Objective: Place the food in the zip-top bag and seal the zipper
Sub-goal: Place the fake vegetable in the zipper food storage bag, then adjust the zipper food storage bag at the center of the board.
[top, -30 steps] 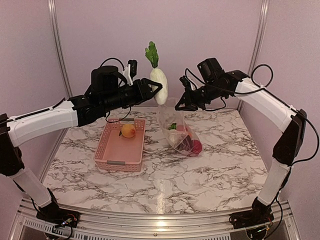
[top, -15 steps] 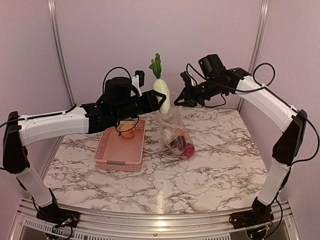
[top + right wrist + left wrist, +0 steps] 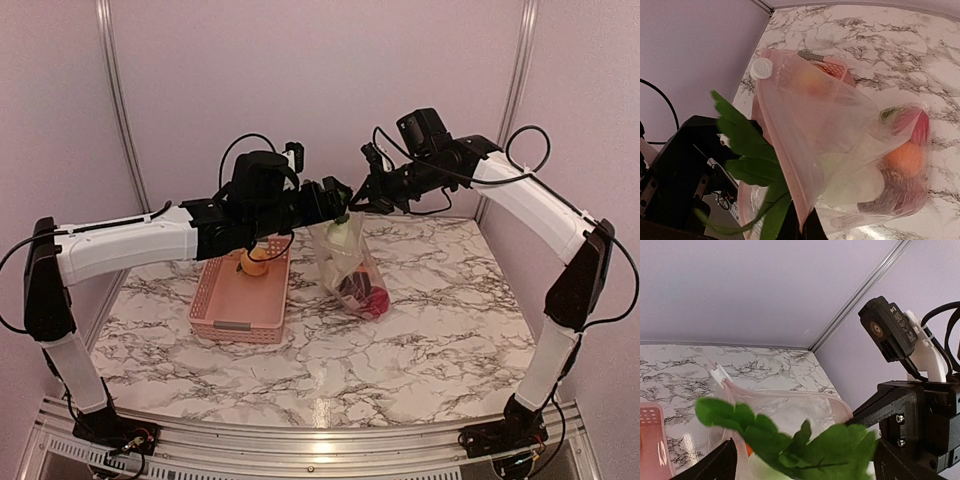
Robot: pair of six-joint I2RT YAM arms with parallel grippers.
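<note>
Left gripper [image 3: 338,196], at the centre of the overhead view, hung with its jaws spread wide over the mouth of the large clear crinkly plastic zip-top bag [image 3: 352,262]. In its wrist view one dark finger [image 3: 720,462] sat at the lower left. Only the green leaves [image 3: 790,440] of the white oblong toy radish [image 3: 345,232] filled the wide gap beside it, and no pad was seen pressing on the radish. The radish's white body lay inside the upper part of the zip-top bag, just below the jaws.

Just to the right, the right gripper [image 3: 360,197] was pinched closed on the bag's rim, and the bag hung from it down to the white-and-grey marbled table [image 3: 430,340]. The narrow pinkish press-seal zipper [image 3: 785,393] curved open, with a small white slider [image 3: 761,68] at one end. At the bag's bottom lay a red piece [image 3: 921,127], an orange piece [image 3: 907,157] and a dark purple piece [image 3: 900,200].

Left of the bag stood the pink plastic lattice basket [image 3: 215,300], with a round orange toy fruit [image 3: 255,264] in it, partly hidden under the left arm.
</note>
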